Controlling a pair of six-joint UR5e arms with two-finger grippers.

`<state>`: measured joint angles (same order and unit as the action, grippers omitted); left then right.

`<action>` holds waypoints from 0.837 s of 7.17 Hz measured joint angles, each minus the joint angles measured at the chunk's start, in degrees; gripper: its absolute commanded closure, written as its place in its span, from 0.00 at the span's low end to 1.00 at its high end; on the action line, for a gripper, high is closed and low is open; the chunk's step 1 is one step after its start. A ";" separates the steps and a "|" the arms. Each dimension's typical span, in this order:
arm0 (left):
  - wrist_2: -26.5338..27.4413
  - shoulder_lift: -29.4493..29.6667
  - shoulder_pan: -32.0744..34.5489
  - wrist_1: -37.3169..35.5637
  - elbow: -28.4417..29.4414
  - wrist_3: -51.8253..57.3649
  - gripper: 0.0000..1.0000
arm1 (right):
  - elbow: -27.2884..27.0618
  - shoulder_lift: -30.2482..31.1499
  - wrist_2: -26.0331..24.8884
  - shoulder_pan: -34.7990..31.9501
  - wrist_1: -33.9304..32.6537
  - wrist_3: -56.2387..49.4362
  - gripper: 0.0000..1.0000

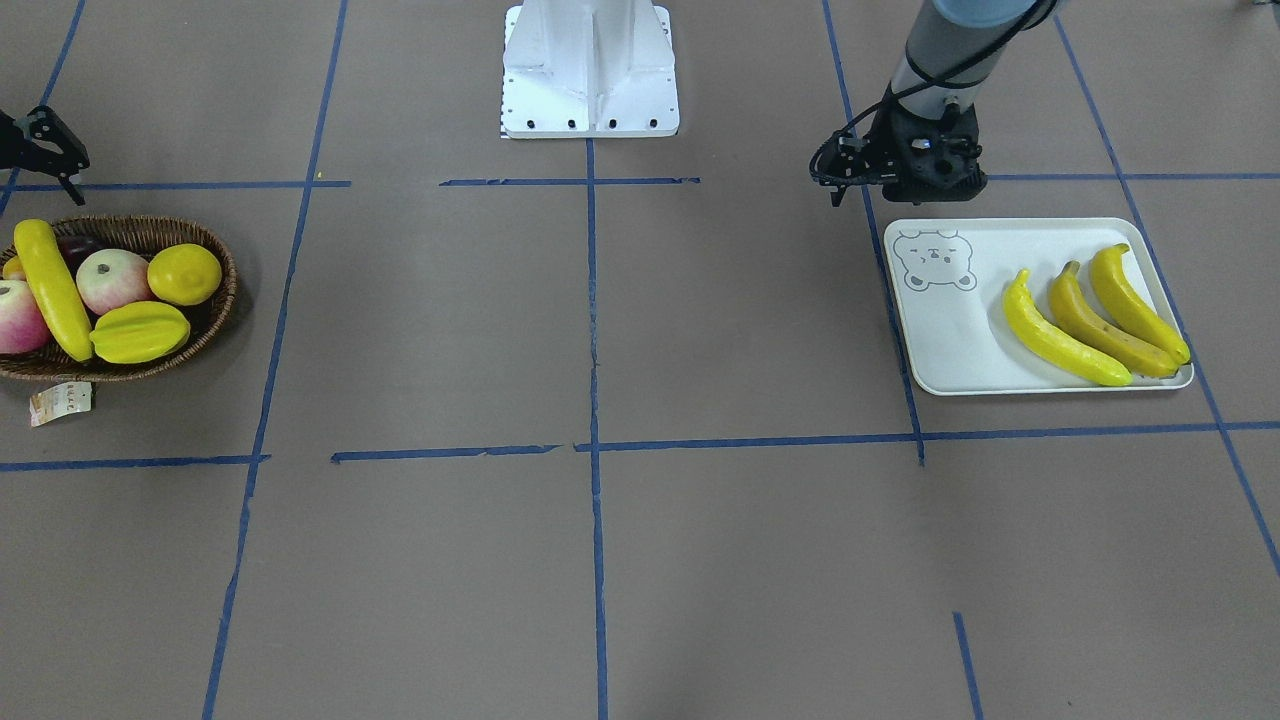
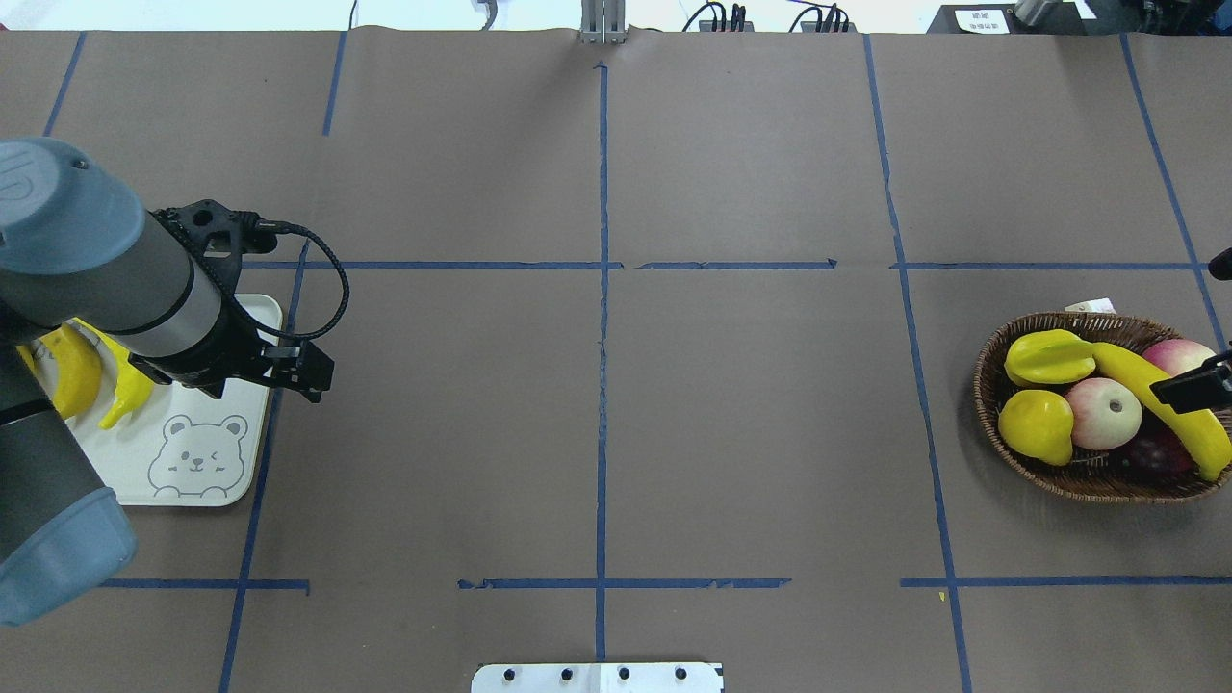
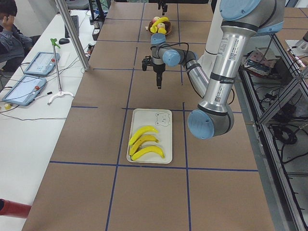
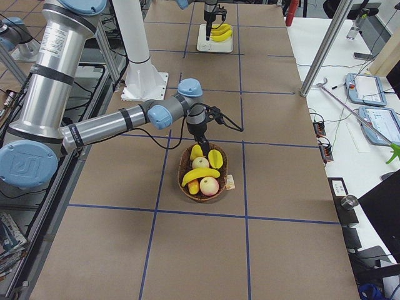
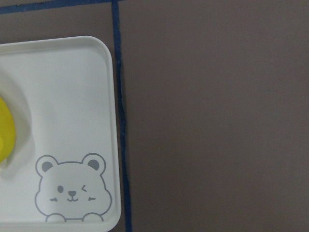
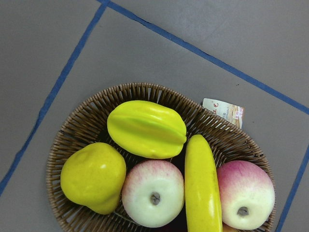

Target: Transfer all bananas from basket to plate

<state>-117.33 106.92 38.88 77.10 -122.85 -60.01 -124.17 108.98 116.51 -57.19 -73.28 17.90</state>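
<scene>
Exterior front-facing view: a brown worktop (image 1: 600, 550) marked with blue tape lines carries a woven basket (image 1: 232, 280) at one end and a pale rectangular plate (image 1: 950, 340) at the other, well apart. Three bananas (image 1: 1100, 325) lie side by side on the plate, the middle one darker, away from its bear print (image 1: 933, 262). A fourth banana (image 1: 52, 290) lies on top of the fruit in the basket, between two pink apples (image 1: 113, 281), with nothing over it. One end touches a ridged starfruit (image 1: 140, 332), and a lemon (image 1: 185, 273) sits beside that. A paper tag (image 1: 62, 402) lies on the worktop at the basket's rim. The right hand (image 4: 199, 139) hangs above the basket, pointing straight down. The left hand (image 3: 159, 83) points down above the worktop, just beyond the plate's bear-print end. The left hand is wide open; how far the right hand is open cannot be told, and nothing shows in either grasp.
</scene>
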 measured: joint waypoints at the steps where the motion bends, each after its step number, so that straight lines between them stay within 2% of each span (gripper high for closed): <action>1: 0.24 0.72 -1.67 2.33 0.29 -3.62 0.00 | 2.76 1.47 0.03 0.00 6.29 1.80 0.00; 3: 0.41 1.05 -2.78 3.76 0.50 -5.65 0.00 | 7.57 2.66 -0.32 0.49 14.54 4.68 0.00; 5: 0.46 1.09 -2.90 3.91 0.57 -5.90 0.00 | 9.25 4.02 -5.10 5.00 15.73 4.85 0.02; 6: 0.49 1.09 -2.93 3.93 0.59 -5.94 0.00 | 9.83 4.95 -7.76 7.31 15.51 4.25 0.06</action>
<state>-116.84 108.01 35.95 81.03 -122.26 -65.95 -114.34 113.92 108.75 -49.88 -57.77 22.15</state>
